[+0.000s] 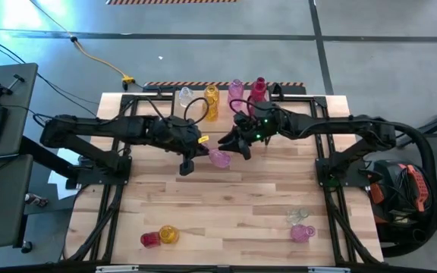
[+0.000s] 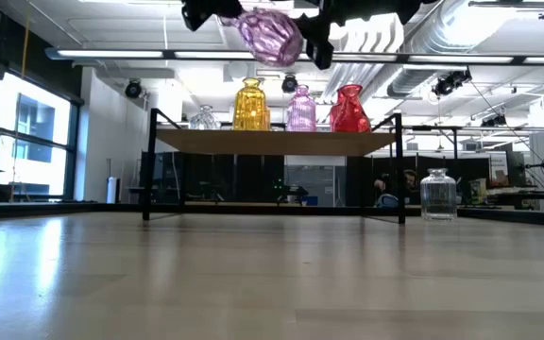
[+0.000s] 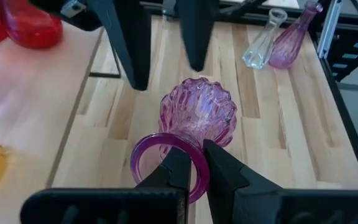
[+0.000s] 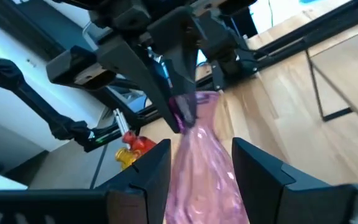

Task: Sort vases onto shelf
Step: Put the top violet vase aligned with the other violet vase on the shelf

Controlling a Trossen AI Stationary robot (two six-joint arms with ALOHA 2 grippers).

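Wooden plank tabletop [image 1: 226,205] under both arms. Shelf [image 1: 294,96] at 12 o'clock carries four vases: clear [image 1: 186,95], amber [image 1: 211,102], pink [image 1: 236,90], red [image 1: 259,88]. Left gripper [image 3: 194,168] clamped on rim of pink ribbed vase [image 1: 219,158], held in air at centre, lying sideways. Right gripper [image 4: 199,163], fingers part-spread, is close to vase body, likely handover for reach to shelf. Spare vases at 5 [image 1: 300,226] and 7 o'clock [image 1: 160,236].
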